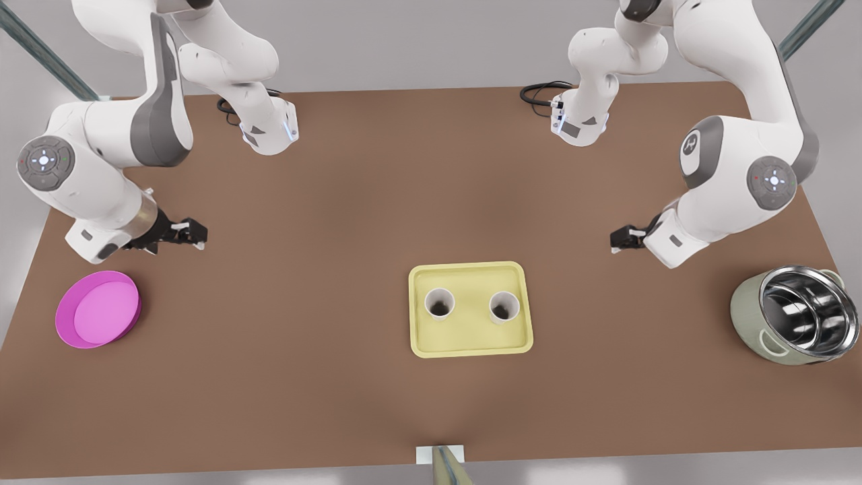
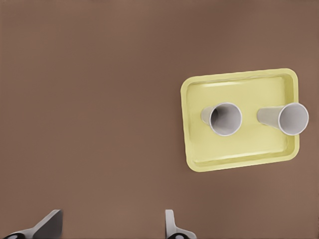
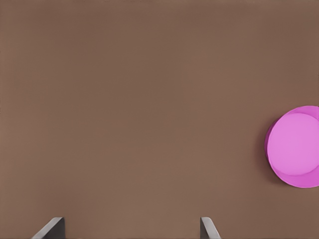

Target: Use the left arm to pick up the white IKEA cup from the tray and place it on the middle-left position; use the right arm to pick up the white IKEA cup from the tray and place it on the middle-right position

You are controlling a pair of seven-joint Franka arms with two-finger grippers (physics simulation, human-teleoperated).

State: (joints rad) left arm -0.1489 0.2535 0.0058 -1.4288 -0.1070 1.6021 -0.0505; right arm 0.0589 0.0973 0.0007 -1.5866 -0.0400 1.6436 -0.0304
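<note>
My left claw (image 1: 618, 240) hovers, fingers apart, over bare tabletop near the pale yellow tray (image 1: 470, 339), where one white cup (image 1: 439, 304) and a second white cup (image 1: 504, 306) stand upright. My right claw (image 1: 195, 236), fingers also apart, hangs near the magenta bowl (image 1: 98, 309).

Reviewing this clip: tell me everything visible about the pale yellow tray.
The pale yellow rectangular tray is shallow, with rounded corners and a raised rim, and looks like matte plastic. It lies flat on the brown tabletop, nearer the front view's bottom edge, roughly midway across. Two white cups stand upright inside it, side by side and apart. Neither claw touches it.
</note>
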